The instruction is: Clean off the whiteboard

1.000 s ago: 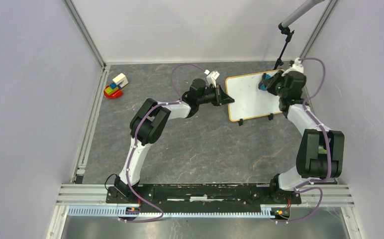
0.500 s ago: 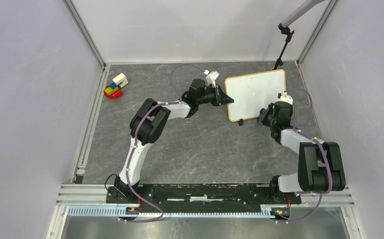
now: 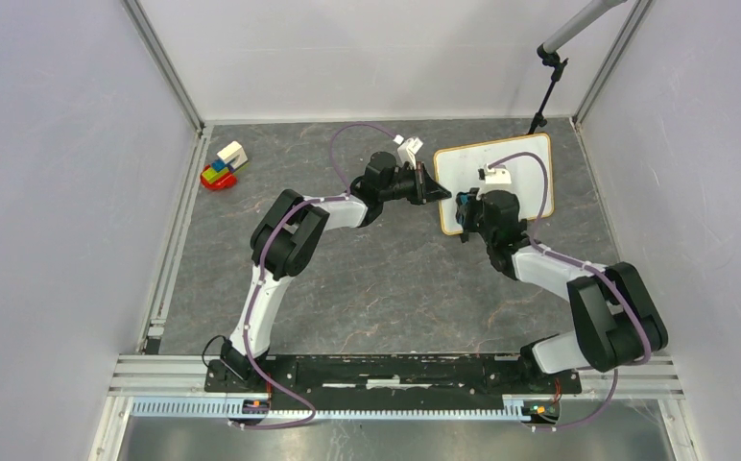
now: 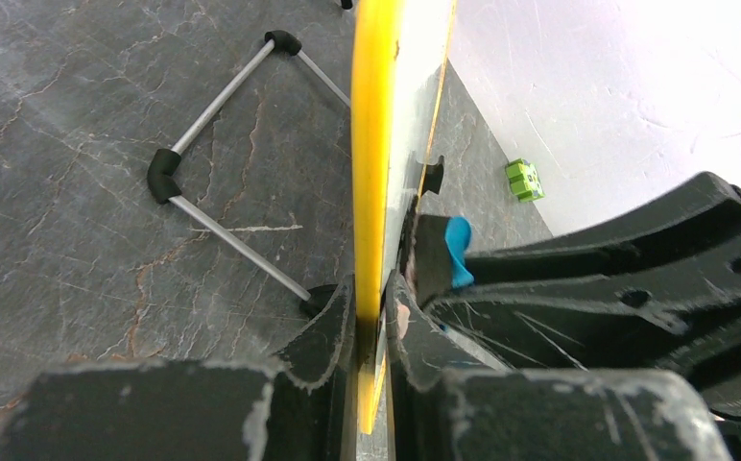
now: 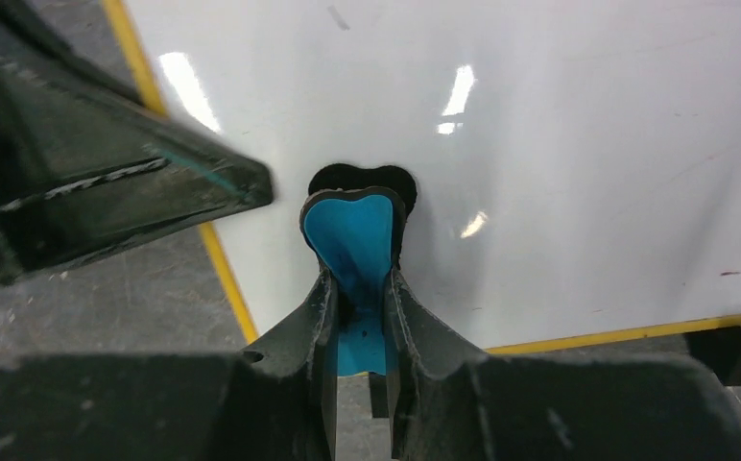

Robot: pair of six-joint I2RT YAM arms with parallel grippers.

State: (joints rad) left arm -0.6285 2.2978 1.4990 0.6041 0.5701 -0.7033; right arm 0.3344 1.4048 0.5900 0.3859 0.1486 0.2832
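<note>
Your right gripper (image 5: 357, 288) is pinched tight on the blue eraser (image 5: 352, 230), and the eraser's tip presses the whiteboard (image 5: 559, 144) near its 8 o'clock corner. Your left gripper (image 4: 371, 307) is clamped on the board's 9 o'clock edge with one finger on each face, steadying it on its wire stand (image 4: 223, 230).

From above, the board sits at about 1 o'clock from the table's middle, and both grippers meet at its left side.

You're mid-wipe and the face looks almost clean. A red fleck (image 5: 729, 274) shows toward 4 o'clock by the bottom frame and a dark tick (image 5: 338, 16) near 12 o'clock, though either may be only a scuff.

Next, sweep the eraser toward 4 o'clock with firm contact. Hold the left clamp so the board doesn't tip, and mind the two grippers, which are close together.
</note>
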